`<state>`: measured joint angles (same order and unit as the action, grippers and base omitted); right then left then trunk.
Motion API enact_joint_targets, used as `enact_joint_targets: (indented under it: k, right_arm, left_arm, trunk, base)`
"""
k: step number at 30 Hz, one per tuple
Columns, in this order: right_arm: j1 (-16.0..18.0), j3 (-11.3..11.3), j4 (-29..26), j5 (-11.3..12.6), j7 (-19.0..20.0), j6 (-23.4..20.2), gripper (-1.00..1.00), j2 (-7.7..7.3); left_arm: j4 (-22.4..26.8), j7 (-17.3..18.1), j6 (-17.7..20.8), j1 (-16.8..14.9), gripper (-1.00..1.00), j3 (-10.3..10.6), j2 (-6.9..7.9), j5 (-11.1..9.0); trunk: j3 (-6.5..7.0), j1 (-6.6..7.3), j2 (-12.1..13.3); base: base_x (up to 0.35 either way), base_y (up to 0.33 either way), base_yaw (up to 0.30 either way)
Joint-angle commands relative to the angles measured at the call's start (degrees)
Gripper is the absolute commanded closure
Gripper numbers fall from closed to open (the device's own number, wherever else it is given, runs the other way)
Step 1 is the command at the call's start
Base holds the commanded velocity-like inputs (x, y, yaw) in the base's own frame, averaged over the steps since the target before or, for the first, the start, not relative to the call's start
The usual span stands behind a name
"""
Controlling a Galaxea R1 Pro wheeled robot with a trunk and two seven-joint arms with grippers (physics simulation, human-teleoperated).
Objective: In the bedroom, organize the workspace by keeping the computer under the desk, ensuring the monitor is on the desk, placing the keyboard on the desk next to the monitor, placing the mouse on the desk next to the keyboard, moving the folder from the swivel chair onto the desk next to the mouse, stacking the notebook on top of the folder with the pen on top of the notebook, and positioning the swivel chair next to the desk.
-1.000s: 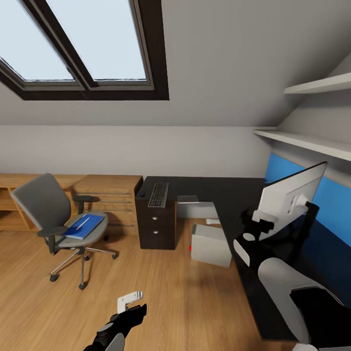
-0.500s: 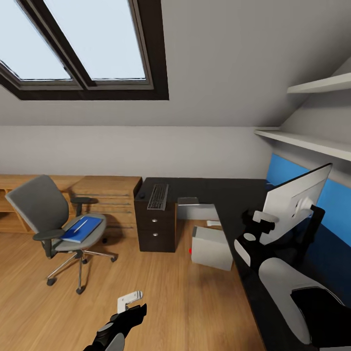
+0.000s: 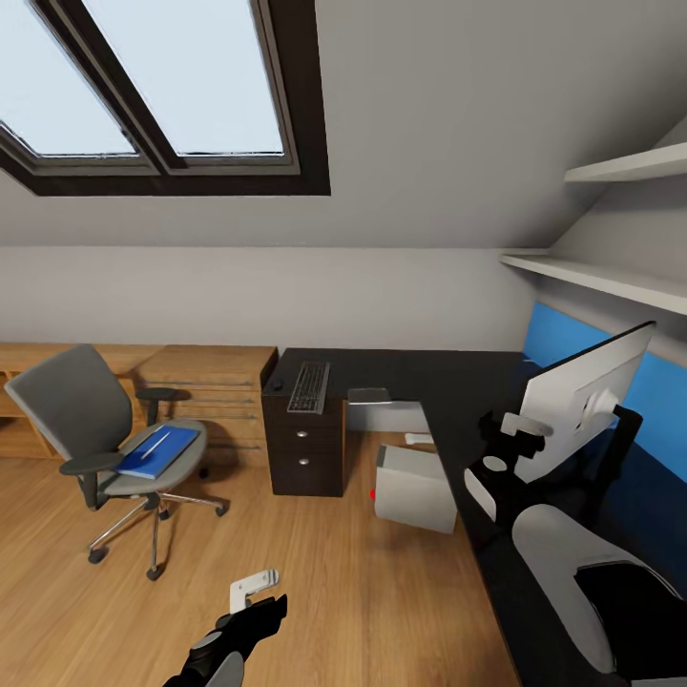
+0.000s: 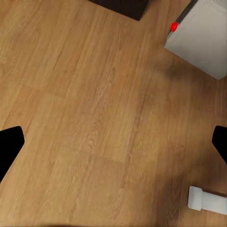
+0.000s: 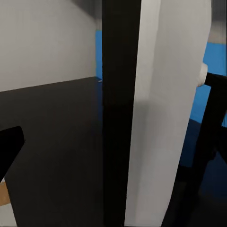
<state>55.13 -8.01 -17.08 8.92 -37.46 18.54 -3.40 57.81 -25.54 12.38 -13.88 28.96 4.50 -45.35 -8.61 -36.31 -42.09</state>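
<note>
Nearest, at 7 o'clock in my head view: left gripper (image 3: 250,590), hanging over bare wood floor (image 4: 94,109), fingers spread, holding nothing. At 4 o'clock: right gripper (image 3: 510,441) against the edge of the monitor (image 3: 582,393); whether it is clamped on it I cannot tell. Monitor: light grey back toward me, black stand, on the desk (image 3: 448,382) before the blue panel; I judge that item done. Computer (image 3: 412,485), 5 o'clock: grey tower, red light, at the desk's edge, about under it. Swivel chair (image 3: 105,429), 9 o'clock: well apart from the desk, carrying the folder (image 3: 157,450), bright blue; both outstanding. Farthest: keyboard (image 3: 310,385) on the drawer cabinet (image 3: 305,448), to be moved.
</note>
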Motion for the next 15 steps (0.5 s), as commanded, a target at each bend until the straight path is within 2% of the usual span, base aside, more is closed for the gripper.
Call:
enact_joint_targets:
  k: [1,9,15]
  right_arm:
    - [0.1,-0.4,0.0,0.8,-0.2,-2.4,-1.00,-0.92]
    - [0.1,-0.2,-0.1,1.2,-0.1,-4.5,-1.00,-2.75]
    - [0.1,-0.2,-0.1,1.2,-0.1,-4.6,-1.00,-2.95]
  left_arm:
    - [0.1,-0.5,0.1,-0.1,-1.00,0.2,0.07,-0.4]
    - [0.1,-0.5,0.1,-0.1,-1.00,0.3,0.07,-0.4]
    - [0.1,-0.5,0.1,-0.1,-1.00,0.3,0.07,-0.4]
  trunk:
    - [-0.10,-0.02,-0.1]
    - [-0.10,-0.02,-0.1]
    - [-0.10,-0.02,-0.1]
  base:
    - [0.002,0.000,0.000]
    - [0.000,0.000,0.000]
    - [0.000,0.000,0.000]
